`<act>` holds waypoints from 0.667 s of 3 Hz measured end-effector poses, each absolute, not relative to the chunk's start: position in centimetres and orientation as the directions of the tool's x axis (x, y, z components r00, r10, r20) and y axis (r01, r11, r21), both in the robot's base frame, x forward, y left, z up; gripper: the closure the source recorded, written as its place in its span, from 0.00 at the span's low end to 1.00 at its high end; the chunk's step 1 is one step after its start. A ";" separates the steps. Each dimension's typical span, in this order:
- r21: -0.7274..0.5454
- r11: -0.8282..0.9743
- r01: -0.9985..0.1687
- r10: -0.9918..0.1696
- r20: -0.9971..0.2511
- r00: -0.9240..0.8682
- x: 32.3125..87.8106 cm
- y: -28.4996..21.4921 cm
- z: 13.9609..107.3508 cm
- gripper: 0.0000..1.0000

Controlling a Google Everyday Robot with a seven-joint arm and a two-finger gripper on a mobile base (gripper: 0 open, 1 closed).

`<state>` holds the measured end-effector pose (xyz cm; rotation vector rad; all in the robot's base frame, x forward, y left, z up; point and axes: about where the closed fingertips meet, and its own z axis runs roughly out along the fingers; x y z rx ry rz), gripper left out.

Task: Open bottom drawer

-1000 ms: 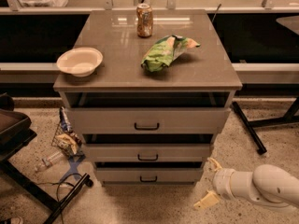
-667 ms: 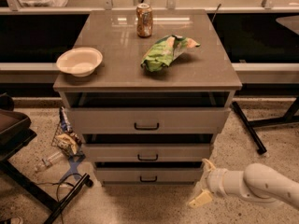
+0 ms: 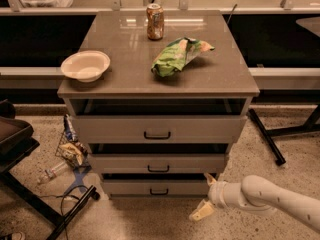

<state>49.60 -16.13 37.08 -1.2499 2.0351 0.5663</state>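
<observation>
The bottom drawer [image 3: 160, 187] is the lowest of three grey-beige drawer fronts in the cabinet, with a small black bar handle [image 3: 159, 192]; all three fronts stand slightly out, with dark gaps above them. My gripper [image 3: 206, 196] is at the end of the white arm coming in from the lower right, low near the floor, just right of the bottom drawer's right end. One finger [image 3: 201, 212] points down-left toward the floor, the other [image 3: 210, 178] points up by the drawer's corner. It is open and holds nothing.
The cabinet top [image 3: 125, 64] carries a white bowl [image 3: 85, 65], a soda can [image 3: 155, 21] and a green chip bag [image 3: 177, 55]. A dark chair [image 3: 15, 139] and its legs stand at left, with litter [image 3: 70, 149] on the floor. A black table leg [image 3: 266, 136] lies at right.
The arm and gripper have moved left, toward the right end of the bottom drawer. The drawers have not moved.
</observation>
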 end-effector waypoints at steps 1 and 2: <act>0.023 0.425 -0.905 -0.615 -0.726 -0.308 50.9 -14.9 32.3 0.00; 0.023 0.425 -0.905 -0.615 -0.726 -0.308 50.9 -14.9 32.3 0.00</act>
